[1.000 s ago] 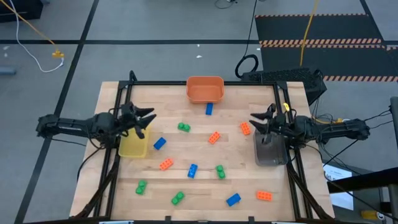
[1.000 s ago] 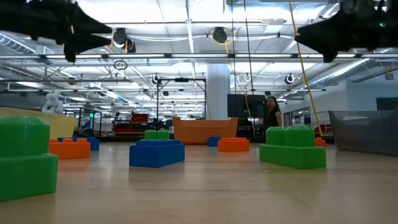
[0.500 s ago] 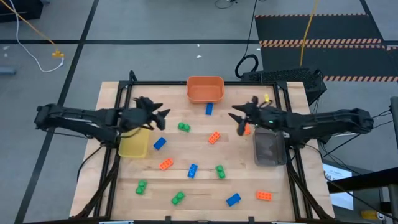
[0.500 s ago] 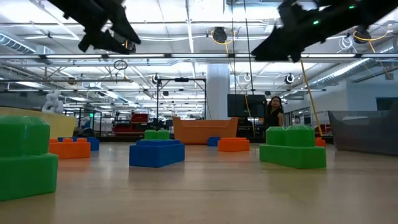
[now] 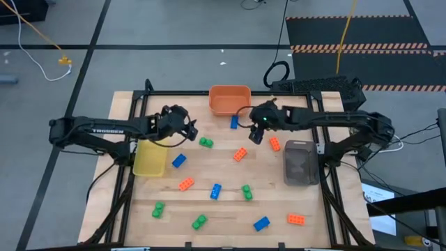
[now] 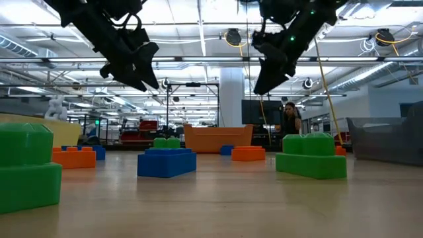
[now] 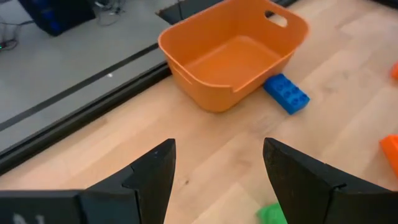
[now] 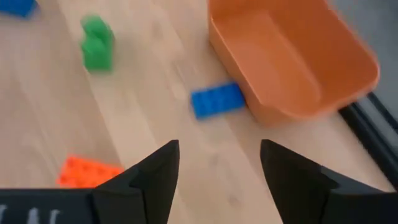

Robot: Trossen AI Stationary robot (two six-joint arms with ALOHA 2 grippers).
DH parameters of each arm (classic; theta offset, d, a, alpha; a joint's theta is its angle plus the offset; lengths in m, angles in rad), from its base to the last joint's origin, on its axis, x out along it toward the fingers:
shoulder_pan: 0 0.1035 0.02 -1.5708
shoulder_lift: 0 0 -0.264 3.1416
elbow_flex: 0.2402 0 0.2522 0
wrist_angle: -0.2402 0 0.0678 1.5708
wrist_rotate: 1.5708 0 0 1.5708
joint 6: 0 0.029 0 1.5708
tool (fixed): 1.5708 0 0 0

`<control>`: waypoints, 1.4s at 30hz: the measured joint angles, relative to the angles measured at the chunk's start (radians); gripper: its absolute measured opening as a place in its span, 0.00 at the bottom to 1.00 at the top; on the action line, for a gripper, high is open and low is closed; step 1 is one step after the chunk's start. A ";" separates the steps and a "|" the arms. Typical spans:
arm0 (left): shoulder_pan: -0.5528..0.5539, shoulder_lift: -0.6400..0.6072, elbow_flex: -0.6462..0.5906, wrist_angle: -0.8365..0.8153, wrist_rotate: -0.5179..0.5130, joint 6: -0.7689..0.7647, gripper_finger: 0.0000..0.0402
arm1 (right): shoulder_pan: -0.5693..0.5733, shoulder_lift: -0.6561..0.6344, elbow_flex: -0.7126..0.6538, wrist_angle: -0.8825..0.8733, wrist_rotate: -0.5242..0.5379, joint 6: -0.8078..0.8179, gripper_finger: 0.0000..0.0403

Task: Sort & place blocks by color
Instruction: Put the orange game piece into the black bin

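Sorting looks barely begun — the blocks lie scattered over the surface, none visibly in the orange bin, which looks bare inside. Both arms reach inward above it. The left claw hangs spread and holds nothing, a green block just ahead; the right claw — also spread, empty — hovers beside the blue block by the bin

Blue, green, orange blocks; orange bin

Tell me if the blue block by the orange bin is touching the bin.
Touching, it seems: in the left wrist view the blue block butts against the orange bin with no gap; the right wrist view agrees.
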State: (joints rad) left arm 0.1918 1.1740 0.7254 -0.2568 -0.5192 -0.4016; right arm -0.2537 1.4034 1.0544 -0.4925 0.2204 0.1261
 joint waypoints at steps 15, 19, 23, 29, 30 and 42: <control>0.115 -0.024 0.000 0.180 0.252 0.271 0.61 | -0.046 0.133 0.039 -0.532 -0.094 0.464 0.55; 0.135 -0.028 0.000 0.176 0.254 0.277 0.61 | -0.040 0.131 0.032 -0.547 -0.116 0.530 0.55; 0.142 -0.031 0.000 0.180 0.262 0.291 0.61 | -0.039 0.133 -0.007 -0.504 -0.117 0.575 0.55; 0.142 -0.031 0.000 0.179 0.294 0.295 0.61 | -0.050 0.132 -0.091 -0.443 -0.119 0.588 0.55; 0.142 -0.031 0.000 0.179 0.294 0.295 0.61 | -0.054 0.132 -0.103 -0.429 -0.119 0.588 0.55; 0.142 -0.031 0.000 0.186 0.294 0.294 0.61 | -0.081 0.133 -0.210 -0.228 -0.145 0.477 0.54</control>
State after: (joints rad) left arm 0.3336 1.1435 0.7250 -0.0711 -0.2252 -0.1074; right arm -0.3347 1.5360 0.8445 -0.7208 0.0750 0.6030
